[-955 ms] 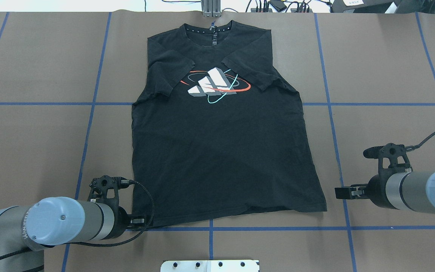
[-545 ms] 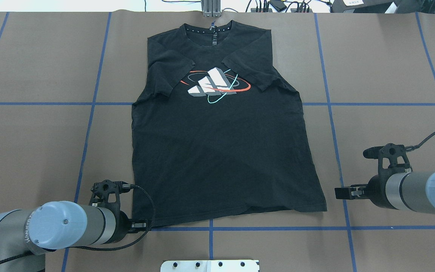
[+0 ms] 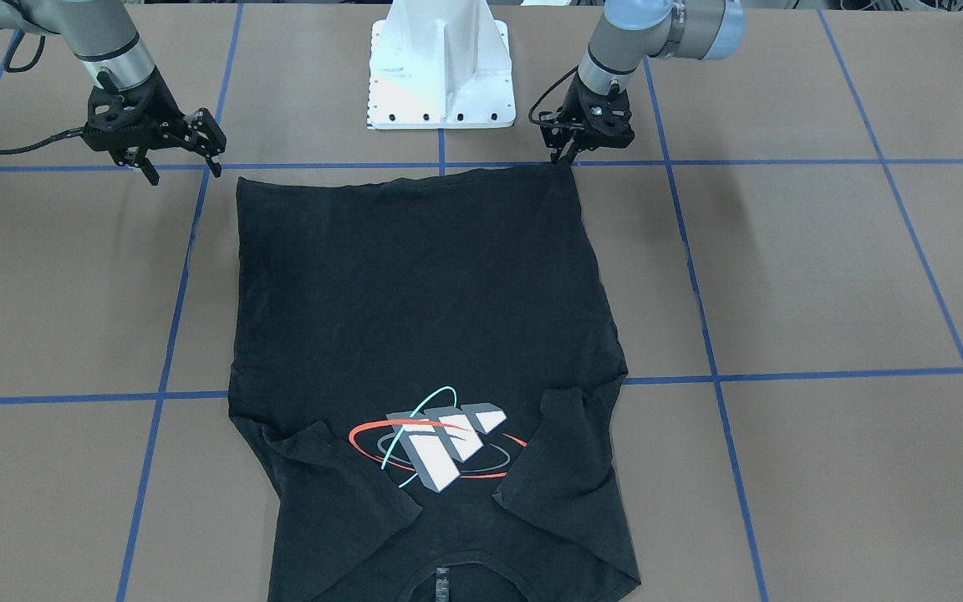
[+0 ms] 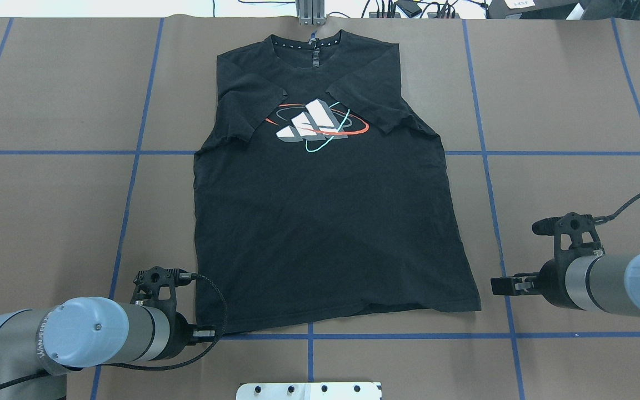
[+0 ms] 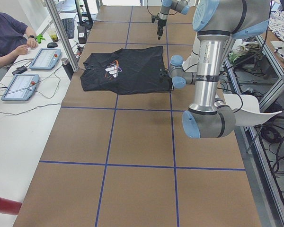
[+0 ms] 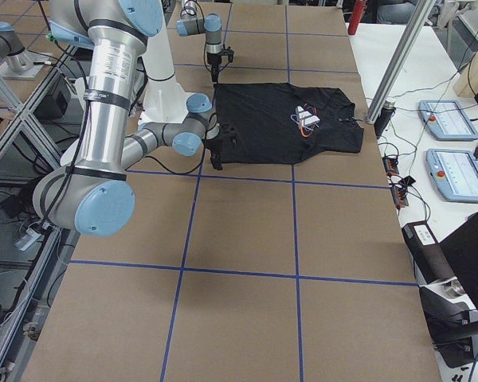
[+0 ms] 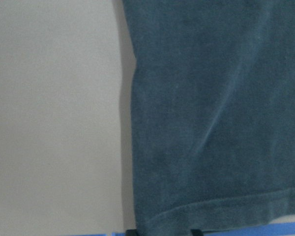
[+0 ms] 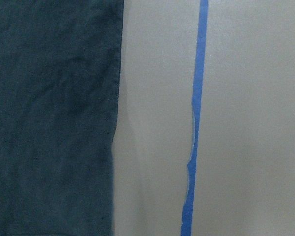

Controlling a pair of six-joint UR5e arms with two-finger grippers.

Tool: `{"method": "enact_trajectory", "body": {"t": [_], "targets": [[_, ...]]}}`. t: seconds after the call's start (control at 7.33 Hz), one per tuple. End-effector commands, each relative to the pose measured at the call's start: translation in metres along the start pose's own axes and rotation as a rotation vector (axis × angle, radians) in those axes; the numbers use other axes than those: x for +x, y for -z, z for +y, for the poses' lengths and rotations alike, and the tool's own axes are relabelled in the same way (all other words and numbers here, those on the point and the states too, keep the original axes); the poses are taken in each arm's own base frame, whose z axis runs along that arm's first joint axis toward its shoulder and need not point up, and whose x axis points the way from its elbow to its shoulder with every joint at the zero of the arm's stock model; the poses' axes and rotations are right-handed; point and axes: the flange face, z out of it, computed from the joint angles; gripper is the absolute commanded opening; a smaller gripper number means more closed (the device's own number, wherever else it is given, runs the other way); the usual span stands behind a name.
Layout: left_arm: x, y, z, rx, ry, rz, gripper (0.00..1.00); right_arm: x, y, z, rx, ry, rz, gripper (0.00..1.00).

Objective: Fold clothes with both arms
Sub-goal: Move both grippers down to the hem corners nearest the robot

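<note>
While the black T-shirt (image 4: 320,222) lay flat on the brown table (image 4: 48,222), its long way ran straight out from the robot. The collar (image 4: 310,41) was at the far end and the hem (image 4: 342,318) was at the near end. The 2 sleeves were folded in over the chest, beside the picture (image 4: 314,125). The hem ran side to side between the 2 grippers, just on the far side of a blue tape line (image 4: 409,335). The left gripper (image 3: 570,159) was right at the left corner of the hem, touching it. Its fingers were drawn close together, and the left wrist view showed the corner of the cloth lying between the 2 tips. I could not tell if it really had hold of the cloth or only sat around it. The right gripper (image 3: 183,170) was spread wide and held nothing. It hung just beside the right corner of the hem, with a strip of bare table between them. From that gripper, the shirt lay toward the robot's left. So the left arm was the nearer one to its corner. I think the next move depended on that small gap. The right gripper would need to slide sideways to its corner and pinch it. After that, both arms could lift the hem and carry it along the shirt's long way, toward the collar.
</note>
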Motion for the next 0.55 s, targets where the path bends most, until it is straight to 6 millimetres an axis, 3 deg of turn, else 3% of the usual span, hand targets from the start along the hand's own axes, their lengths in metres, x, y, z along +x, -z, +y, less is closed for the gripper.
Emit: {"method": "enact_trajectory", "body": {"t": [0.0,0.41], "targets": [[0.0,0.003,-0.001,0.0,0.001,0.005,0.0,-0.002,-0.002,0.003,-0.001,0.007,0.001,1.0],[0.001,0.004,0.0,-0.002,0.002,0.007,0.0,-0.018,-0.023,0.029,0.047,-0.052,0.031,1.0]]}}
